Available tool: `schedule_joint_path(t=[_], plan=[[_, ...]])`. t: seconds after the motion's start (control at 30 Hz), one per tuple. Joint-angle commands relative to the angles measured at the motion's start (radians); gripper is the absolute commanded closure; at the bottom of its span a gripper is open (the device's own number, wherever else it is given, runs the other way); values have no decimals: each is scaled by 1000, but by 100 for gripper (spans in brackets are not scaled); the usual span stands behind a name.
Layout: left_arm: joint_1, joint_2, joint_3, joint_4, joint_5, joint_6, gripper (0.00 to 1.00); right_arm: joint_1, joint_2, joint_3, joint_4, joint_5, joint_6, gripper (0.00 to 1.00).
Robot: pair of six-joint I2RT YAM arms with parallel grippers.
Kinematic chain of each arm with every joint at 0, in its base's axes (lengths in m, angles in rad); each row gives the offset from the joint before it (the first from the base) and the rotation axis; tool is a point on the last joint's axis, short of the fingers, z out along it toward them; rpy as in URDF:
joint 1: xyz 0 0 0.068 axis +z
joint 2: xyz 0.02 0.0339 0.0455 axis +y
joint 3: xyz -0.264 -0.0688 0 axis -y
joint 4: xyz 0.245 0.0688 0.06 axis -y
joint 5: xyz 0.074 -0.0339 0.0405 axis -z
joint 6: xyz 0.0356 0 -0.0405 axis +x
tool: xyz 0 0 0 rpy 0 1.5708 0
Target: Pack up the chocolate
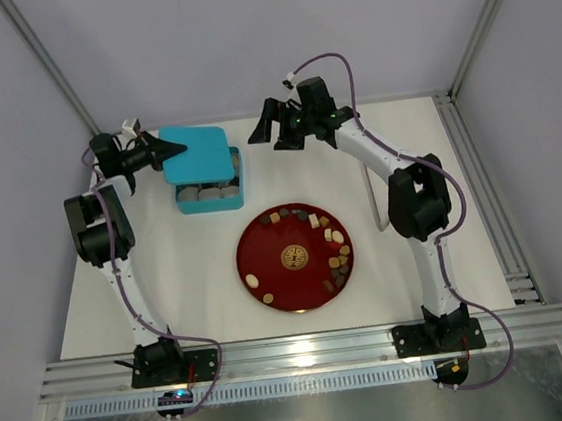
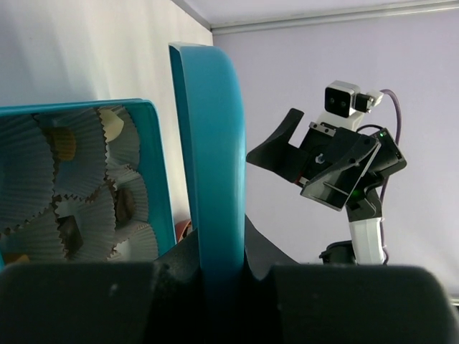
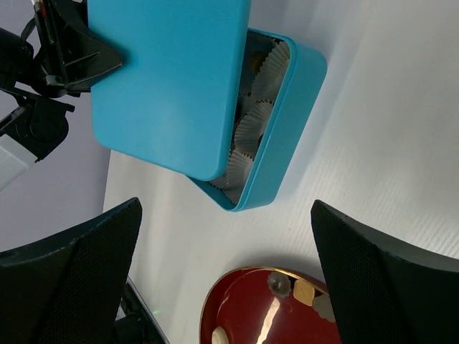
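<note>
- One white table [image 1: 188,281]; two arm bases are bolted at its near edge.
- One round red plate [image 1: 266,262] at the table's middle, with one gold emblem [image 1: 294,257] at its centre.
- One lot of chocolate [image 1: 337,236] on that plate: about seventeen bite-size pieces, though they are small for a sure count. They are dark brown, tan and creamy white, round, oval or square. They lie along the far and right rim, with two apart on the near left.
- One blue box [image 1: 210,207] beyond the plate on the left, lined with pleated white paper cups [image 2: 90,222]. One row of three shows from above.
- One blue lid [image 1: 197,151], raised and lying over the far part of the box.
- Left gripper [image 1: 169,149]: arm folded back at the elbow, wrist level, fingers pinched narrow on the lid's left edge.
- Right gripper [image 1: 266,137]: arm stretched far, wrist tipped down towards the box, jaws spread wide, holding nothing.
</note>
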Motion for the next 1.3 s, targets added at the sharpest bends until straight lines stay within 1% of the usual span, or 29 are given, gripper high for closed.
schedule_joint_path(t=[0.0, 0.07, 0.23, 0.43, 0.67, 0.9, 1.1, 1.13, 1.17, 1.27], plan=[[-2, 17, 14, 152, 51, -105, 87, 11, 25, 79, 13, 15, -20, 0], [1, 34, 5, 202, 54, -130, 87, 19, 45, 117, -3, 17, -20, 1], [1, 63, -18, 215, 55, -136, 85, 34, 105, 185, -22, 20, -26, 1], [4, 100, -26, 224, 57, -138, 83, 53, 136, 200, -8, 23, -30, 1], [9, 121, -31, 236, 61, -152, 80, 77, 185, 251, -31, 37, -43, 1], [13, 129, -37, 236, 58, -170, 74, 88, 210, 275, -46, 44, -44, 1], [15, 121, -51, 207, 43, -172, 73, 96, 213, 275, -50, 47, -44, 2], [16, 121, -54, 194, 41, -155, 72, 97, 214, 275, -48, 47, -43, 2], [18, 120, -48, 127, 37, -136, 72, 100, 214, 275, -46, 47, -41, 2], [23, 120, -57, 106, 32, -113, 71, 103, 214, 275, -51, 47, -46, 2]])
